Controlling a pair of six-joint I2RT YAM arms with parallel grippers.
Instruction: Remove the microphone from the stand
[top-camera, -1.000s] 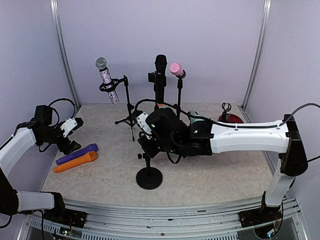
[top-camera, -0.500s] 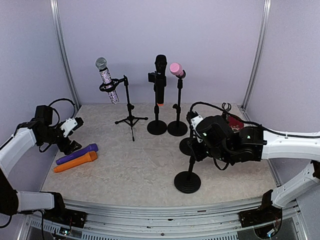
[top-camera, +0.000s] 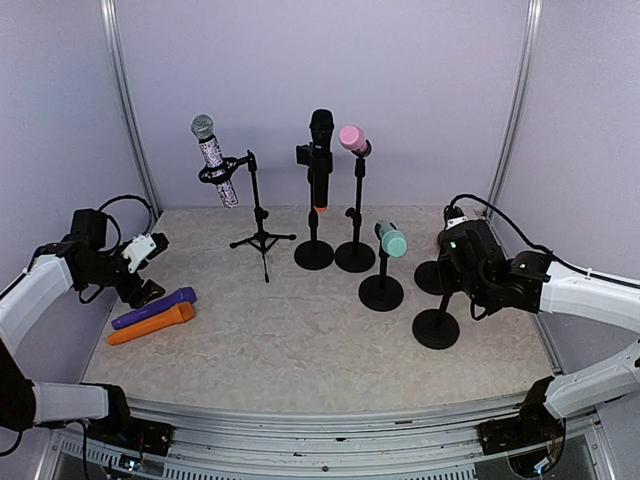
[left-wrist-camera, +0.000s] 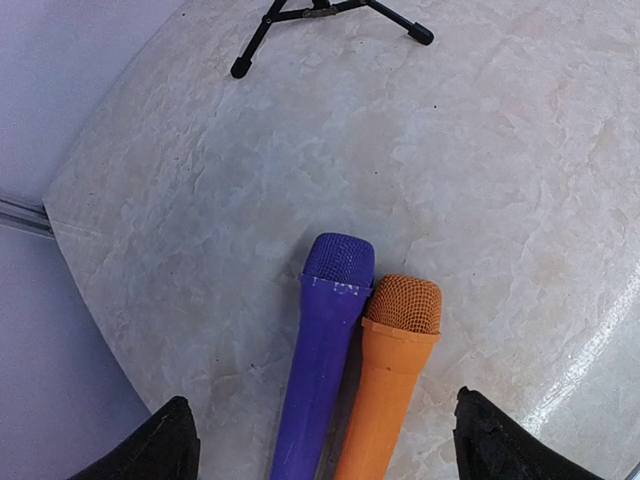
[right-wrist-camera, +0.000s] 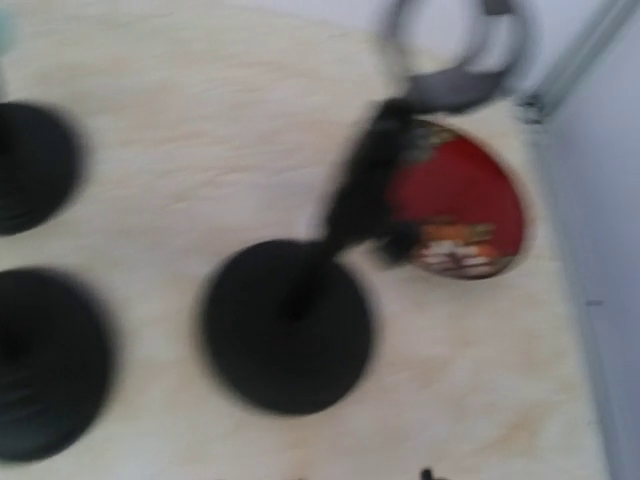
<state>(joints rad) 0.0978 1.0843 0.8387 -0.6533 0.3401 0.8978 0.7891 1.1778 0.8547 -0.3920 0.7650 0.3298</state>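
Left end effector (left-wrist-camera: 330, 445) is open, fingers wide apart at the bottom corners of the left wrist view. It hovers over purple mic (left-wrist-camera: 322, 360) & orange mic (left-wrist-camera: 395, 370), which lie side by side, touching, on the tabletop (left-wrist-camera: 480, 150); lower left in the top view.

Right end effector (top-camera: 448, 288), right of centre in the top view, looks closed on the pole of a bare stand (top-camera: 436, 328) w/ a round black base. Can't tell if the base touches the tabletop, and the right wrist view is too blurred to confirm the grip.

Teal mic (top-camera: 392, 241) sits tilted on its short stand (top-camera: 381, 292), just left of the right end effector. Back centre, black mic (top-camera: 320, 150) is upright in a stand, w/ pink mic (top-camera: 351, 138) tilted on the next stand. Upper left, silver glitter mic (top-camera: 212, 165) sits angled in a tripod stand (top-camera: 262, 238).

Red object (right-wrist-camera: 460, 210) lies behind an empty clip stand (right-wrist-camera: 285, 325) in the right wrist view.
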